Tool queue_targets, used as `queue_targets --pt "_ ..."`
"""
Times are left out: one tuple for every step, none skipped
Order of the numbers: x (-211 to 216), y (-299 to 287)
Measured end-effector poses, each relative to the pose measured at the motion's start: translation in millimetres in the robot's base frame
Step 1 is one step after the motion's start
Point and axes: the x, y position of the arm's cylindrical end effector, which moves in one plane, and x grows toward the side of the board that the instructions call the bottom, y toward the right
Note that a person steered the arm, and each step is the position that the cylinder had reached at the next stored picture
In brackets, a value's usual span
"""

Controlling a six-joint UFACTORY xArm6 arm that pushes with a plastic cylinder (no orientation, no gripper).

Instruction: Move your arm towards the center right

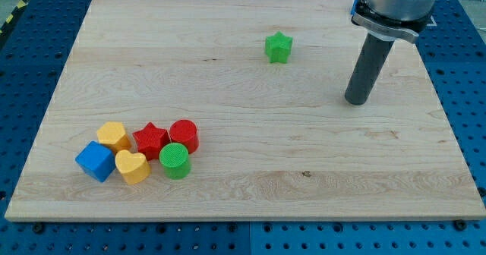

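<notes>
My tip (355, 101) rests on the wooden board (250, 179) at the view's right, a little above mid-height. The dark rod rises from it to the arm at the top right. A green star block (279, 47) lies up and to the left of the tip, well apart from it. A cluster of blocks sits at the view's lower left, far from the tip: a blue cube (96, 161), a yellow hexagon-like block (114, 136), a yellow heart (132, 166), a red star (151, 140), a red cylinder (184, 135) and a green cylinder (175, 161).
The board lies on a blue perforated table (30, 50) that shows around all its edges. The arm's grey mount (395, 4) hangs over the board's top right corner.
</notes>
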Motion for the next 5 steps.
queue_targets --pt "0.0 0.0" --pt "0.0 1.6" --pt "0.0 4.4" --pt "0.0 7.7" --pt "0.0 15.4"
